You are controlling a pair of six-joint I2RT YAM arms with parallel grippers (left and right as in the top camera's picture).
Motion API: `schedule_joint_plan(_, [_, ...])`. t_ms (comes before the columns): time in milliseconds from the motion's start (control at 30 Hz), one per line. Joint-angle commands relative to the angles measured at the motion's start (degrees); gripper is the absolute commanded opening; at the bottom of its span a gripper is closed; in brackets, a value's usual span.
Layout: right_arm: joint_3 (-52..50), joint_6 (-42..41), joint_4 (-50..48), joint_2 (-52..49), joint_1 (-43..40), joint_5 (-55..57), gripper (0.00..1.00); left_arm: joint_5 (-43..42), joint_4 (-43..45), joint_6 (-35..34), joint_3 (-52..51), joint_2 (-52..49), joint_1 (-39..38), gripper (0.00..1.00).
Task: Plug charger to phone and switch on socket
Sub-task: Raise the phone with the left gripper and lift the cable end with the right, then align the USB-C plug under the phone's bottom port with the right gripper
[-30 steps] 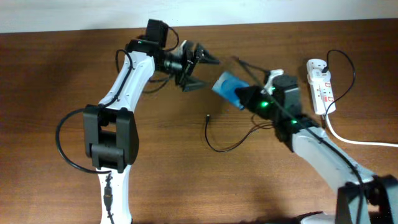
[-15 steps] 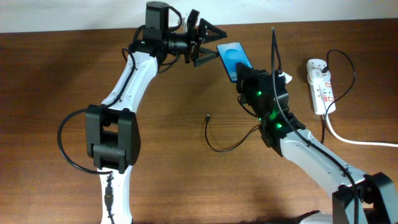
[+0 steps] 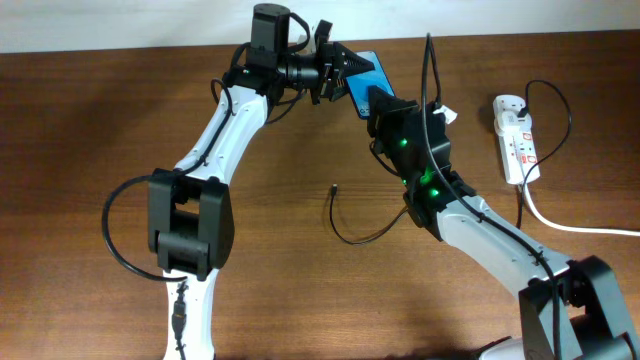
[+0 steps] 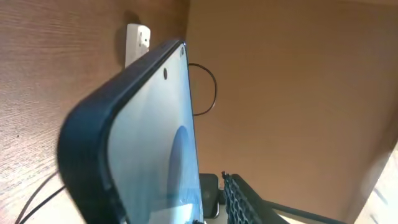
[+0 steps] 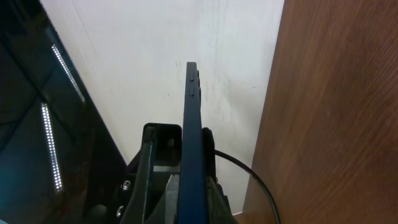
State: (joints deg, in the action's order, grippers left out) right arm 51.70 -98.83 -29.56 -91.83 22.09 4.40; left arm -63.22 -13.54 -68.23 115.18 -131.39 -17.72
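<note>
The phone [image 3: 366, 78], blue-screened, is held up over the back of the table; it fills the left wrist view [image 4: 149, 137] and appears edge-on in the right wrist view [image 5: 193, 137]. My right gripper [image 3: 385, 102] is shut on its lower end. My left gripper [image 3: 345, 70] straddles its upper end, and the one finger [image 4: 239, 199] that shows stands a little off the screen; the other is hidden behind the phone. The charger [image 3: 352, 233] lies loose on the table, its small tip [image 3: 332, 187] free, touched by neither gripper. The socket [image 3: 517, 135] lies at the far right.
A thick white cord [image 3: 580, 228] runs from the socket off the right edge. A black cable [image 3: 552, 100] loops at the socket's top. The table's far edge meets a pale wall [image 3: 120, 25] just behind both grippers.
The right arm swung the phone up and back-left. The left gripper came right to meet it, and its wide-open jaws have narrowed around the phone's upper end.
</note>
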Motion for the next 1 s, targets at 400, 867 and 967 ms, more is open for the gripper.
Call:
schedule_joint_plan(400, [0.7, 4.8, 2.4, -0.4, 2.5, -2.2, 0.56, 5.6, 1.0, 4.0, 0.7, 0.3, 3.1, 0.0])
schedule_joint_plan(867, [6.8, 57.1, 38.4, -6.2, -0.3, -27.2, 0.58, -15.9, -12.7, 24.7, 0.7, 0.3, 24.5, 0.0])
schedule_joint_plan(967, [16.7, 58.6, 48.2, -17.7, -0.3, -32.4, 0.41, -16.1, -12.7, 25.1, 0.7, 0.3, 25.1, 0.0])
